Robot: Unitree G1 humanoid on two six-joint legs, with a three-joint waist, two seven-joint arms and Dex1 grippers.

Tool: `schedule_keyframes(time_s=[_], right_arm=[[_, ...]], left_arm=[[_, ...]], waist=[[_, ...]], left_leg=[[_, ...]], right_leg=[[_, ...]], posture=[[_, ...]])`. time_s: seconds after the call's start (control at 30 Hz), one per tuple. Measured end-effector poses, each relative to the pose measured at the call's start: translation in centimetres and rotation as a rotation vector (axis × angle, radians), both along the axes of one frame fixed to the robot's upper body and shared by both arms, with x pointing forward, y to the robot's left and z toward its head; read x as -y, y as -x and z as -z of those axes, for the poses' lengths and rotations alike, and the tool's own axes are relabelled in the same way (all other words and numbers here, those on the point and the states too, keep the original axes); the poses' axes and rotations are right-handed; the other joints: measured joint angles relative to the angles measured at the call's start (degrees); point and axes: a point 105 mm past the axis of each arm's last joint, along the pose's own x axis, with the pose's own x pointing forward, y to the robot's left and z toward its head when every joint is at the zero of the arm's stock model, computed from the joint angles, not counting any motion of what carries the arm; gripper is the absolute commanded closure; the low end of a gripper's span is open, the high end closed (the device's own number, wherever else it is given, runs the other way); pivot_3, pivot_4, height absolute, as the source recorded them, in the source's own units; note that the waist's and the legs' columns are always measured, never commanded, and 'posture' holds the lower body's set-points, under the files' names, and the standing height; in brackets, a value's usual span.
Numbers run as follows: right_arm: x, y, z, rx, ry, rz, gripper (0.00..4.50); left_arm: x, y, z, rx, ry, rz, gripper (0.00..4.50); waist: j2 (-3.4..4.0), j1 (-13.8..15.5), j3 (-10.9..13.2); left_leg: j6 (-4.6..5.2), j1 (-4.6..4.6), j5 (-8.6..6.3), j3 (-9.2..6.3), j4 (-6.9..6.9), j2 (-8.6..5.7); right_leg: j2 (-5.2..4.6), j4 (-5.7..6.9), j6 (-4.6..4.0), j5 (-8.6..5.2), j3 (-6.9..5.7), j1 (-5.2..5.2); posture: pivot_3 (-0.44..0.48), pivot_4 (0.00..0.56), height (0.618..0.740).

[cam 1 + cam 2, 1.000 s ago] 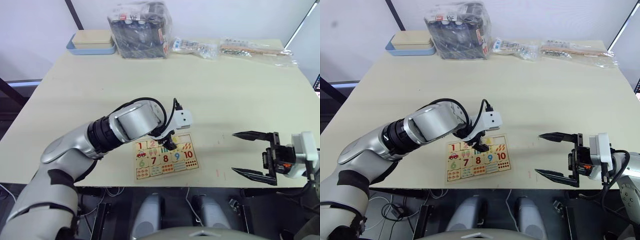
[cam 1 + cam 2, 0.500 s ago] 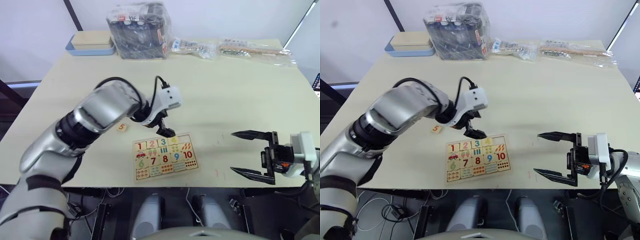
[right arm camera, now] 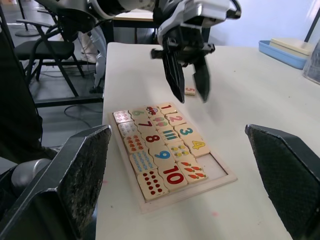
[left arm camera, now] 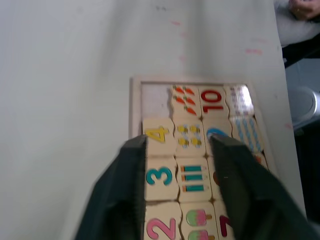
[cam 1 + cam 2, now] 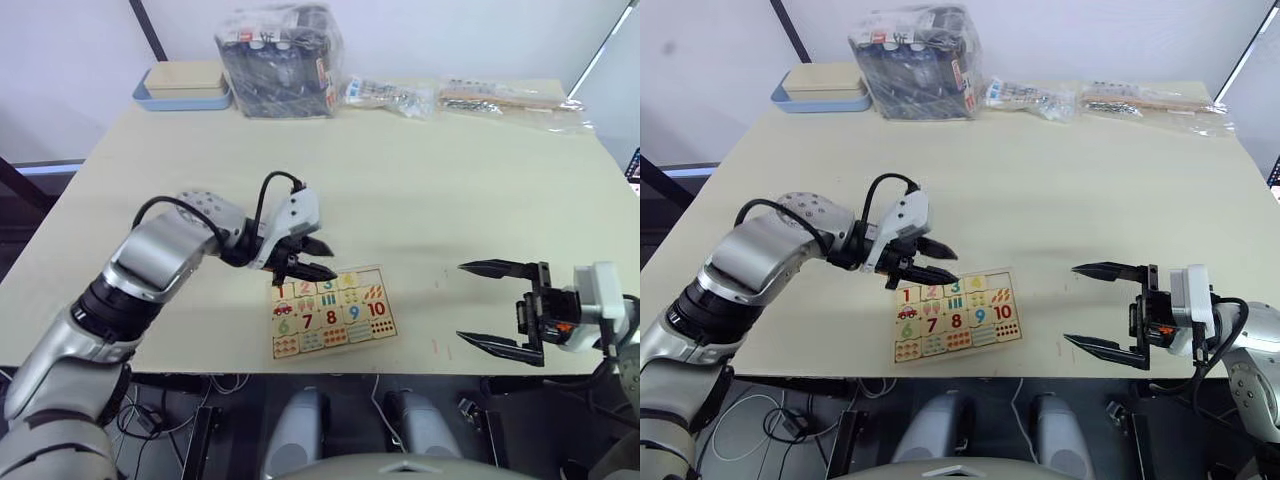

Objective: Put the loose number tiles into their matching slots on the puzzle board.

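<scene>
Left claw point(image 5: 318, 258) hangs open and empty over the flat pale wooden puzzle board point(image 5: 332, 312). Slot 5 looks bare; the small wooden 5 tile point(image 3: 190, 91) sits on the tabletop beside it, so I'd grab that next.

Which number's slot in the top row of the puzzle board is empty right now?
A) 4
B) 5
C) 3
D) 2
B: on the puzzle board the top row reads 1, 2, 3, 4, then a bare slot at the end, above the 10; a loose tile lies on the table beyond the left gripper.
</scene>
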Motion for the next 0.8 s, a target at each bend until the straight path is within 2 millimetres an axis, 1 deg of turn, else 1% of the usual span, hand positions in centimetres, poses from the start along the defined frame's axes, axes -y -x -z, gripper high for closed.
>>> schedule_keyframes(time_s=[0.03,0.07,0.1,0.2,0.47,0.8], right_arm=[[0.0,0.0,0.0,0.000,0.001,0.000,0.00],[0.0,0.0,0.0,0.000,0.001,0.000,0.00],[0.0,0.0,0.0,0.000,0.002,-0.001,0.00],[0.0,0.0,0.1,-0.003,0.002,0.000,0.00],[0.2,0.2,0.5,-0.023,0.001,0.010,0.00],[0.5,0.3,0.7,-0.024,-0.001,0.033,0.00]], left_arm=[[-0.1,0.0,0.1,0.005,-0.004,0.003,4.12],[-0.2,-0.1,0.3,0.011,-0.006,0.004,4.36],[-0.3,-0.2,0.4,0.018,-0.013,0.000,4.44],[-0.4,-0.6,0.8,0.042,-0.023,-0.002,4.44],[-0.1,-1.4,2.7,0.035,-0.068,-0.016,4.44],[0.6,-1.4,3.2,0.045,-0.085,-0.002,4.44]], waist=[[0.00,0.07,0.00],[0.00,0.10,0.00],[0.00,0.08,0.00],[0.00,0.06,0.00],[0.00,0.01,0.00],[-0.01,0.01,0.00]], left_leg=[[0.00,-0.01,0.00,-0.01,0.00,0.00],[0.00,-0.01,0.00,-0.01,0.01,0.00],[0.00,-0.01,0.00,0.00,0.01,0.00],[0.01,0.00,0.00,0.00,0.01,0.00],[0.01,0.00,0.00,0.00,0.01,-0.02],[0.02,0.00,-0.01,0.00,0.01,-0.01]], right_leg=[[0.00,0.00,0.00,0.00,-0.01,0.00],[-0.01,0.00,0.00,0.00,-0.02,0.01],[-0.01,0.00,0.01,0.00,-0.01,0.02],[-0.01,0.00,0.01,0.00,-0.01,0.02],[0.00,0.00,0.01,0.00,-0.01,0.02],[0.00,0.00,0.01,0.01,-0.01,0.02]], posture=[[0.000,0.150,0.740],[0.000,0.150,0.740],[0.000,0.150,0.740],[0.000,0.150,0.740],[0.000,0.150,0.740],[0.000,0.150,0.740]])
